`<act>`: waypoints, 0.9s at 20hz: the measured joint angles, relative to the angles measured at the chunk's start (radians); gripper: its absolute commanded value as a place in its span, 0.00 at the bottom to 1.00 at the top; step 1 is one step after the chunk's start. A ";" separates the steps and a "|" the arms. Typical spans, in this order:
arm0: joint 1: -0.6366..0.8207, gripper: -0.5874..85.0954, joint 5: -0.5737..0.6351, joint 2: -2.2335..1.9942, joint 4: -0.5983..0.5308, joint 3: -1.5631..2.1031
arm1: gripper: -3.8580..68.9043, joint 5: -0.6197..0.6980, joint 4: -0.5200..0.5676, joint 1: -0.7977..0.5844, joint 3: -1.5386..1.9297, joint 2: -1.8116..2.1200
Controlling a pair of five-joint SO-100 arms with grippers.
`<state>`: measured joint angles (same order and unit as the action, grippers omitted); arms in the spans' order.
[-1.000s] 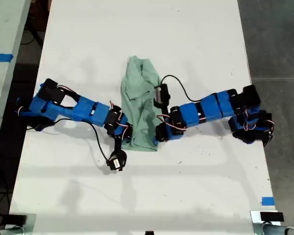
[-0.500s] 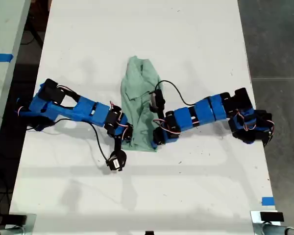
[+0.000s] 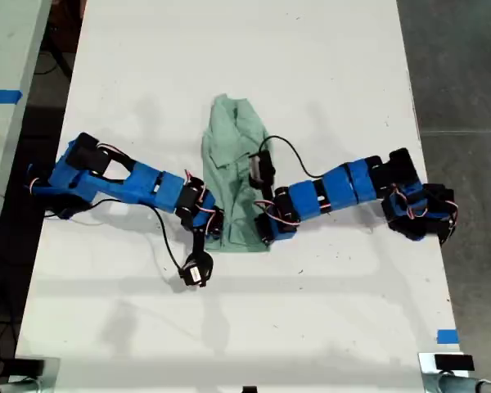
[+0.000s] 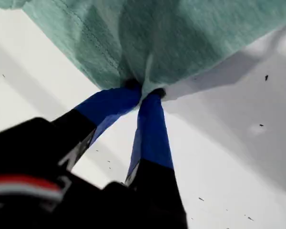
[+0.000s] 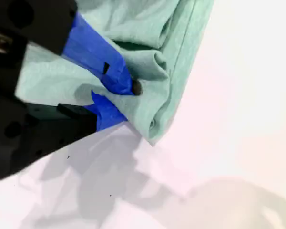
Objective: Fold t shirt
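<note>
Both hands grip now: my first hand (image 4: pixel 145 93) pinches the t shirt's (image 3: pixel 233 176) hem corner, my second hand (image 5: pixel 119 98) clamps the other. Shirt lies mid-tabletop (image 3: pixel 327 74) as a narrow strip; crosswise fold toward twelve o'clock remains.

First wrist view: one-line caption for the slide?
My first gripper pinching the edge of the mint-green t shirt over the white table.

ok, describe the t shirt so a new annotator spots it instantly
On the long white table, look midway along it, where the two blue arms meet. The t shirt is the wrinkled mint-green cloth bunched into a narrow strip there, the only fabric in view, its near hem pinched by both grippers.
</note>
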<state>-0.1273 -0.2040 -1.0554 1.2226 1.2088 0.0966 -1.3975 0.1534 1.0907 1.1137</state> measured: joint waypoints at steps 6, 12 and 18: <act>-0.043 0.01 0.000 -0.009 0.232 -0.196 | 0.07 0.003 -0.241 0.049 -0.291 0.014; 0.037 0.01 0.114 -0.367 0.342 -0.212 | 0.07 0.146 -0.224 -0.087 -0.305 0.255; 0.120 0.01 0.146 -0.426 0.354 -0.186 | 0.20 0.170 -0.124 -0.098 -0.304 0.175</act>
<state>-0.0077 -0.0583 -1.4818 1.5769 1.0232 0.2669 -1.5217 0.0552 0.7869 1.2885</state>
